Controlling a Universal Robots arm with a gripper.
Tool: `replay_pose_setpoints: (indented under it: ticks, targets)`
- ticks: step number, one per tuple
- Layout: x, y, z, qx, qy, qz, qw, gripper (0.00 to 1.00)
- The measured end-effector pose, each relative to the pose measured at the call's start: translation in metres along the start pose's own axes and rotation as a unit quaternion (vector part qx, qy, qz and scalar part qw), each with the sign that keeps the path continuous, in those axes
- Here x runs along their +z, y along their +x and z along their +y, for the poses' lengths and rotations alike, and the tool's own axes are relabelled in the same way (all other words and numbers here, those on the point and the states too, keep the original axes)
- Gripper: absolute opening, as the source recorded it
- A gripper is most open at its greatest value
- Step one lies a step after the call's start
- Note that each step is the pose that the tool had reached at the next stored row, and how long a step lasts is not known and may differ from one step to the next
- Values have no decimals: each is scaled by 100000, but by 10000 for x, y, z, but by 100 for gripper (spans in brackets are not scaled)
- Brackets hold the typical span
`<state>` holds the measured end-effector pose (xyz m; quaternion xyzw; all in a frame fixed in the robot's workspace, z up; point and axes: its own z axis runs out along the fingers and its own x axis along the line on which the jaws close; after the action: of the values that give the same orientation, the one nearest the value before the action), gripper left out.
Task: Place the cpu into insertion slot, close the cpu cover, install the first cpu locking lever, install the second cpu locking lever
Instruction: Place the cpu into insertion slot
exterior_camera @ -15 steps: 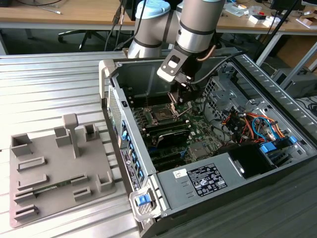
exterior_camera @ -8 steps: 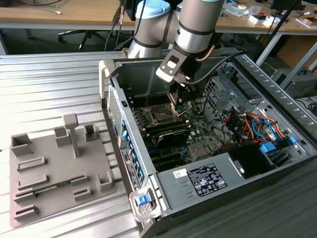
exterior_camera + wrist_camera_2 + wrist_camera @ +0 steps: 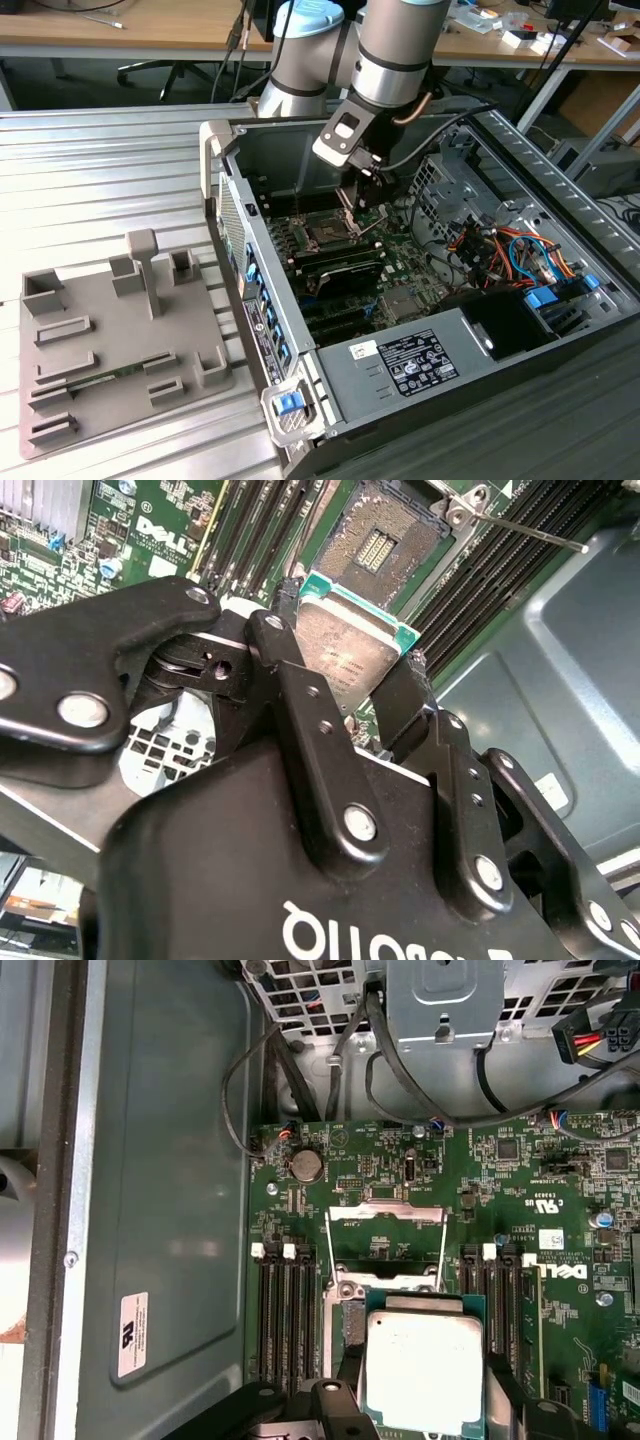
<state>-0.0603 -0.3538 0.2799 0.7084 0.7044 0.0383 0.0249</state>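
Silver-grey cpu [image 3: 350, 645] sits clamped by its edges between the black fingers [image 3: 290, 685] of the gripper [image 3: 362, 192], just above the open insertion slot [image 3: 383, 542], not yet seated, cpu cover [image 3: 385, 1213] standing raised.

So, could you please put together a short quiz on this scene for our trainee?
1. True or false: the cpu already sits in the insertion slot.
2. What do the jaws hold? A) a screwdriver B) the cpu C) a memory stick
3. Fill in: the cpu cover stands ____ (open or shut).

Key: 1 false; 2 B; 3 open.
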Motion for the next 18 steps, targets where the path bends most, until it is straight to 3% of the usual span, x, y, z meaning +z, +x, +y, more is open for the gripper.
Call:
replay_pose_setpoints:
  ticks: [18]
  targets:
    - [28, -1, -26, 1, -3, 2, 100000, 55]
